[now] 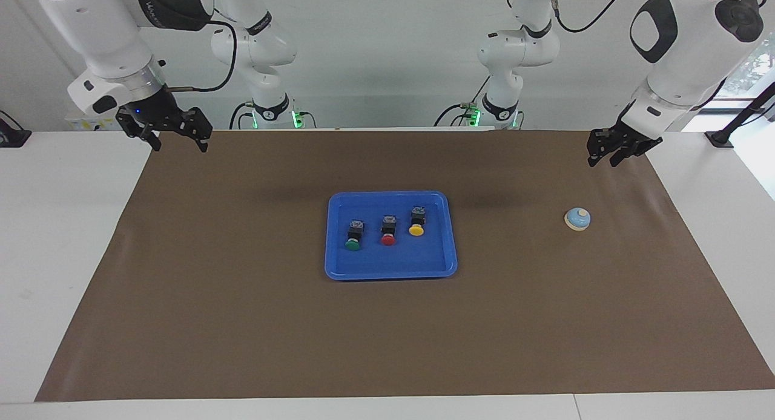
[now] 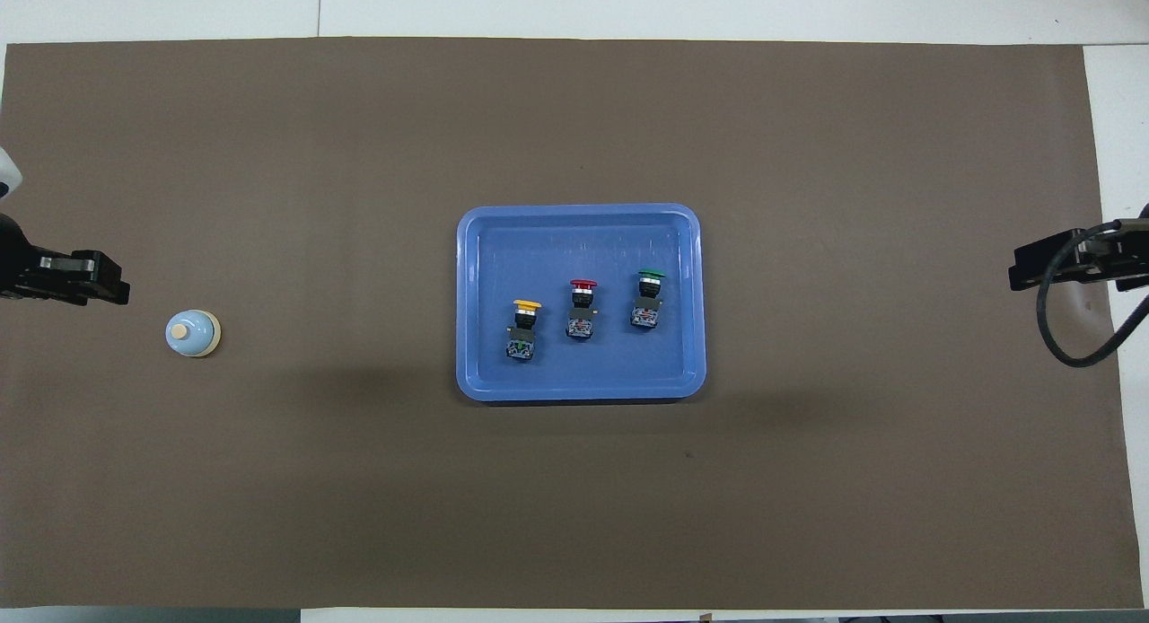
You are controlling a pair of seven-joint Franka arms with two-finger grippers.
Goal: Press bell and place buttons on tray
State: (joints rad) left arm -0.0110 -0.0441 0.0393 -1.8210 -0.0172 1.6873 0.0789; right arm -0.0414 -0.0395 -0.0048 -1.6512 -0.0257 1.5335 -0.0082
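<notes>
Three buttons lie in a blue tray [image 1: 451, 238] on a brown mat [image 1: 242, 317]; no writing is readable.

Yellow [image 1: 416, 230], red [image 1: 388, 239] and green [image 1: 352, 245] caps sit mid-mat. The bell [image 1: 577, 219] stands apart toward the left arm's end. The left gripper [image 1: 608, 157] hangs near it, fingers narrowed, empty. The right gripper [image 1: 180, 143] waits wide, empty, over the mat's edge.

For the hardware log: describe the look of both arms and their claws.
Both arms are glossy white with rounded joints, black panels and bands, and black cables looping along them. Green lights glow at their bases. The left claw and right claw are black, two-fingered, on white wrists.
</notes>
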